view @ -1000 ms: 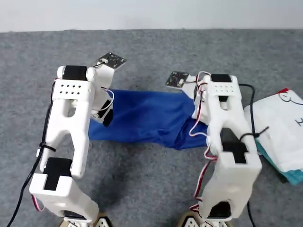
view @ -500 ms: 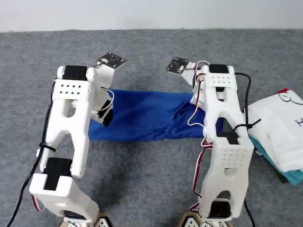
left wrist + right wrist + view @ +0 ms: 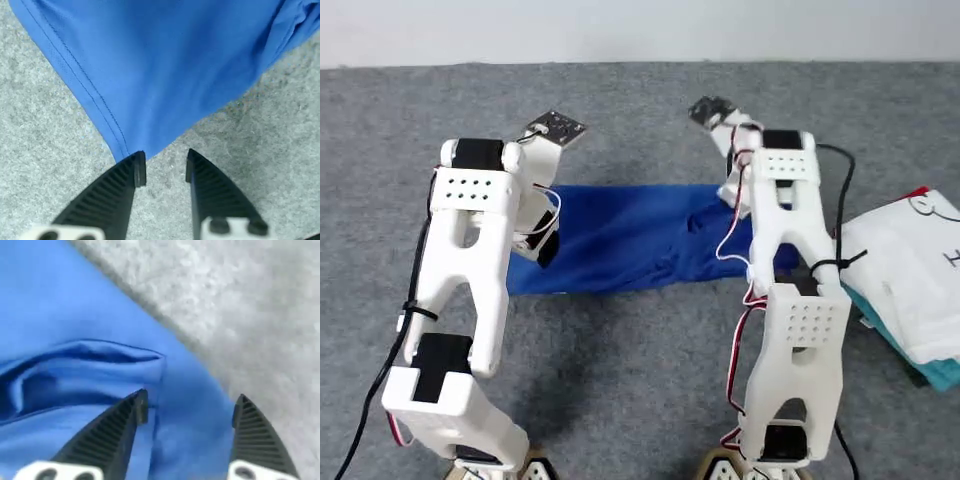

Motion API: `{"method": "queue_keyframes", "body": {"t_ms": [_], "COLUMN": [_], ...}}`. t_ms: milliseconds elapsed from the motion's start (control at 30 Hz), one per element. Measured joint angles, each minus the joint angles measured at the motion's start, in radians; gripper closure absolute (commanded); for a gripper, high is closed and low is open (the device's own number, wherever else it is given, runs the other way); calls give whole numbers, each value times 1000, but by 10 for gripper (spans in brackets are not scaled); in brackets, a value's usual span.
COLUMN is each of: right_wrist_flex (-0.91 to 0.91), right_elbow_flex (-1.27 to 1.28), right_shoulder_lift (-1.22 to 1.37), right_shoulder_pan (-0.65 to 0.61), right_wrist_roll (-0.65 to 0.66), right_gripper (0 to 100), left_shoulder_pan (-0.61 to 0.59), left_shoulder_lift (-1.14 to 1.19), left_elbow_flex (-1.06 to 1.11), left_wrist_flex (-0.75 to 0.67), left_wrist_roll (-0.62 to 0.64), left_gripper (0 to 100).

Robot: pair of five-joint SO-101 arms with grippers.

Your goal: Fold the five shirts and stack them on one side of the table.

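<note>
A blue shirt lies folded into a long strip across the grey table between my two arms. My left gripper hangs open just above the table at the strip's near left corner, and the blue cloth ends right at its fingertips. At the strip's right end, near the far edge, my right gripper stands open over a creased fold of the shirt. Nothing is pinched in either one. In the high view the left arm and right arm cover both ends of the shirt.
A pile of folded shirts, white on top with teal beneath, sits at the table's right edge next to the right arm. Bare grey carpet-like surface stretches in front of the blue shirt and behind it.
The right arm stretched toward the far side. The shirt's near right part, which bulged toward the front, is now drawn up into an even strip. The left arm stayed put.
</note>
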Motion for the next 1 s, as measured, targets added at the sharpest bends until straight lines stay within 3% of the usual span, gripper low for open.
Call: {"method": "queue_keyframes", "body": {"t_ms": [233,367,667,1000], "right_wrist_flex": [384,393,381,292], "right_elbow_flex": [-167,-130,17,20], "right_shoulder_lift": [0,-3,-58,-2], "right_shoulder_pan": [-21,-32,-209,-253], "right_wrist_roll": [-12,-48,-110,-161], "right_gripper": [757,757,757,757], "left_shoulder_pan": [0,0,0,0], "left_shoulder_lift": [0,0,0,0], "left_elbow_flex": [0,3,55,57], "left_wrist_flex": [0,0,0,0], "left_wrist_roll": [0,0,0,0], "left_gripper": [863,863,863,863]}}
